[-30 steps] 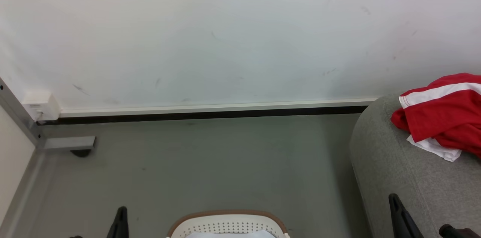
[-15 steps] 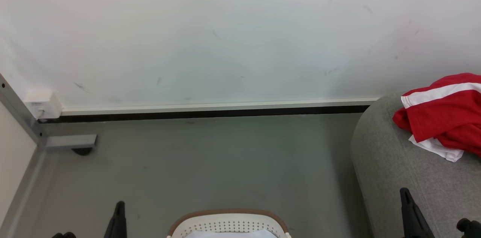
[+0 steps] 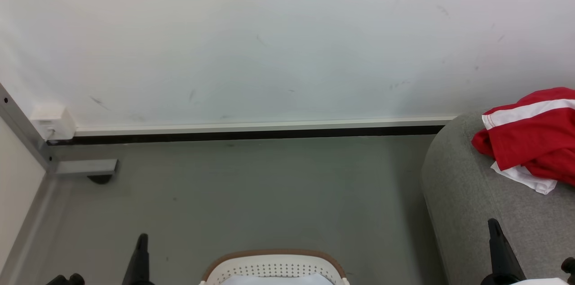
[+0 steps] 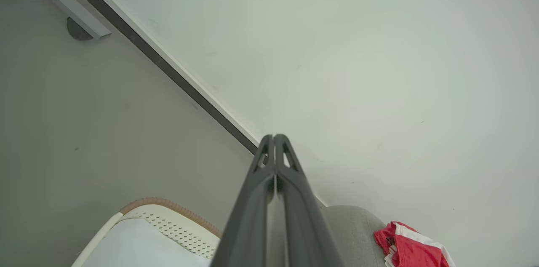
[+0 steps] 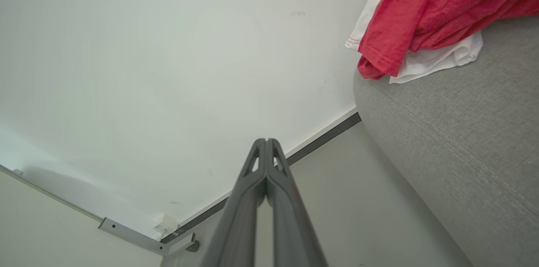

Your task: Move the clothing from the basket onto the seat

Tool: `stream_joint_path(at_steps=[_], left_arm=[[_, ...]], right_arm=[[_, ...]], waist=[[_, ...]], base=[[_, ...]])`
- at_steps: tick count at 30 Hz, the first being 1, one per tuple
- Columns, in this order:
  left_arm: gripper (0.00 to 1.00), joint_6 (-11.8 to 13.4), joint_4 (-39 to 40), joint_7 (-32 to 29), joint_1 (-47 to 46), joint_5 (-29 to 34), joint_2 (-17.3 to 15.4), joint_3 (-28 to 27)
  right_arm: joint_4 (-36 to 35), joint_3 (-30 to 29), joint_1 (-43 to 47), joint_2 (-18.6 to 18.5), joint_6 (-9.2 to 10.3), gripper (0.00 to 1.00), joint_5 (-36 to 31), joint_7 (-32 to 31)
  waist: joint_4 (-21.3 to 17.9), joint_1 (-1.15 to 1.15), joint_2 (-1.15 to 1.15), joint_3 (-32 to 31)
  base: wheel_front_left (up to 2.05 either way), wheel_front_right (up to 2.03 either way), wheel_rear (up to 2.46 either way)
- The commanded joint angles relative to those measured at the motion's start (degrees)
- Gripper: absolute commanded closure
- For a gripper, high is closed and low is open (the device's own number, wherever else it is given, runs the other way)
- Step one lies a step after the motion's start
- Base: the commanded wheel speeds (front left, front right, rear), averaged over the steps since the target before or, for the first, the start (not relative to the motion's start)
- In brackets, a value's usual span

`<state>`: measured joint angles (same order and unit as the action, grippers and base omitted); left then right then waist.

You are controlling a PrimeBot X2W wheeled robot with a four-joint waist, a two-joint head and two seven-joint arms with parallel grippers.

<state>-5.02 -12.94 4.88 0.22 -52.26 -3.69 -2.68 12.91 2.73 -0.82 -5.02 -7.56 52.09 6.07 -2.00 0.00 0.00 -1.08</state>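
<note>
Your red garment with the white stripe (image 3: pixel 532 136) is lying bunched on the grey seat (image 3: pixel 462 195). It is ahead of the right gripper (image 5: pixel 266 141) and off to its right, well apart from the fingertips. A white fold is sticking out from under the red cloth on the side facing that gripper. The right gripper is hanging near the seat's rounded padded edge, its two dark fingers pressing flat together and gripping nothing.

The white basket (image 3: pixel 274 264) with the brown rim is standing on the floor (image 3: pixel 251 195) between your two grippers, nearer the left one. Something pale is lying inside it; you cannot tell what. The left gripper (image 4: pixel 274 137) is hanging just to the basket's left, its fingers likewise pressing flush with nothing between them.

Beyond both grippers the white wall (image 3: pixel 269 37) is meeting the floor along a dark baseboard (image 3: pixel 251 134). A metal frame leg (image 3: pixel 85 167) is standing ahead and left of the left gripper.
</note>
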Motion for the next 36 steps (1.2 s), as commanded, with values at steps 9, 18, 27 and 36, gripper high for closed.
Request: stream_joint_path(at_steps=[9,18,27,36], left_arm=[[1.00,-0.5,0.2,-1.8,-2.0,-6.6,0.0,-0.8],[1.00,-0.9,0.0,-3.4,-2.8,-12.0,0.1,-1.3],[1.00,-1.2,-0.2,-4.8,-3.5,-16.9,0.2,-1.8],[1.00,-1.5,-0.4,-6.1,-4.1,-21.3,0.3,-2.2]], right_arm=[[-0.3,-1.4,-1.9,-0.1,0.06,1.00,6.8,-1.6],[-0.1,-2.4,-2.4,0.1,0.06,1.00,12.4,-3.1],[0.1,-3.3,-3.1,0.2,0.07,1.00,17.5,-4.6],[0.3,-4.2,-3.5,0.4,0.08,1.00,22.2,-5.9]], waist=[[0.2,0.00,0.00,0.1],[0.4,0.00,0.00,0.3],[0.6,0.00,0.00,0.4],[0.9,0.00,0.00,0.5]], base=[[0.00,0.00,0.00],[0.00,0.00,0.00],[0.00,0.00,0.00],[0.00,0.00,0.00]])
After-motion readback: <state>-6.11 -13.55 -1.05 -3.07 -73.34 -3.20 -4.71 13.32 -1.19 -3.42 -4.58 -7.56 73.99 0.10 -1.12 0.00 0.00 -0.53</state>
